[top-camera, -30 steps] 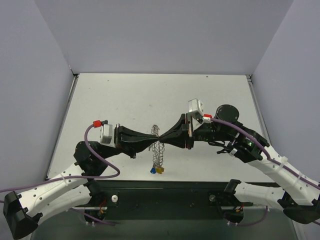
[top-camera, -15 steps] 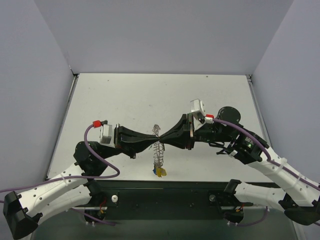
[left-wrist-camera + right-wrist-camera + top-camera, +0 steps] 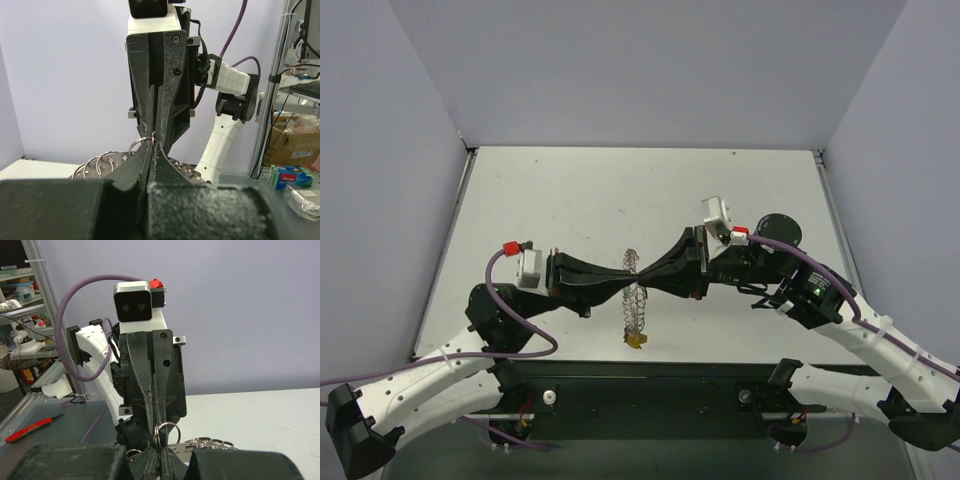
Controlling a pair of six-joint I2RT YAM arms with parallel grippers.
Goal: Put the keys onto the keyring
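The keyring [image 3: 636, 292] is a silvery coil of wire loops hanging over the middle of the table between the two grippers, which meet tip to tip. My left gripper [image 3: 626, 281] is shut on it from the left, my right gripper [image 3: 646, 278] from the right. In the left wrist view the shut left gripper [image 3: 152, 146] pinches one loop of the keyring [image 3: 136, 145]. The right wrist view shows the shut right gripper [image 3: 161, 449] nipping loops of the keyring [image 3: 170, 431]. Of the keys, only a yellow one [image 3: 636, 341] shows, dangling at the coil's bottom.
White walls [image 3: 410, 200] close the table in on the left, back and right. The black base rail [image 3: 650, 385] runs along the near edge below the hanging ring. A small perforated metal tag [image 3: 192, 451] lies among the loops.
The hanging coil has turned and swung slightly. The blue key seen beside the yellow one a second ago is now hidden. Both grippers keep their pinch.
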